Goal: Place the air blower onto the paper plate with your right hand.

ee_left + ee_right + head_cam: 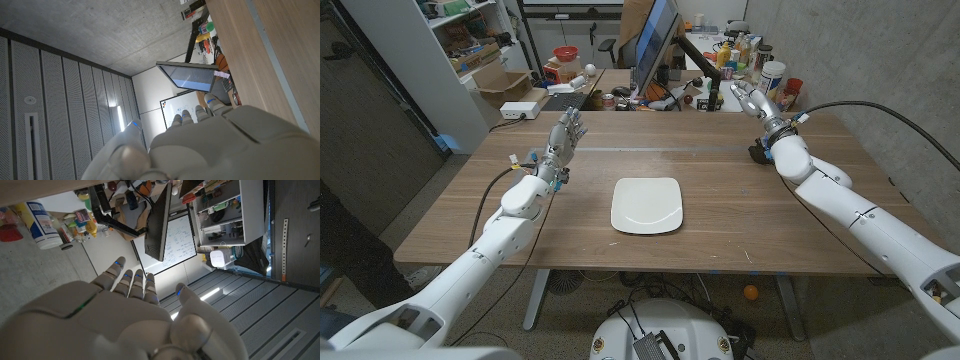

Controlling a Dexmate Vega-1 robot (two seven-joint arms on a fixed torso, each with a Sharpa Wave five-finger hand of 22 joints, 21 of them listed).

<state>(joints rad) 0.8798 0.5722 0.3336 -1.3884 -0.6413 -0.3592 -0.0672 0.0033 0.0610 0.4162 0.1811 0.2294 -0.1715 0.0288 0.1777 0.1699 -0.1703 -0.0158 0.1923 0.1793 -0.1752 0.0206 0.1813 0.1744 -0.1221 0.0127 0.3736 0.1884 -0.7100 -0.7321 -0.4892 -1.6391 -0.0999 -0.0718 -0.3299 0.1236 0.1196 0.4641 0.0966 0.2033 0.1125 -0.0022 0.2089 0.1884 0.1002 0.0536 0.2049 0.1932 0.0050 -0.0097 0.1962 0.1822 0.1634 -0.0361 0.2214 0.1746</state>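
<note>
The paper plate (646, 205) is seen at the table's (740, 230) centre, bare wood all round it. The left robot hand (563, 136) is raised, fingers spread, holding nothing. The right robot hand (752, 100) is likewise spread near the far right edge. A dark object (758, 153) beside its wrist cannot be identified. No writing is legible.

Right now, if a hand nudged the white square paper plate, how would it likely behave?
The white square paper plate looks thin, so probably light and bendy if lifted by one edge. Lying flat on the wooden table, it would likely slide, not tip.
</note>
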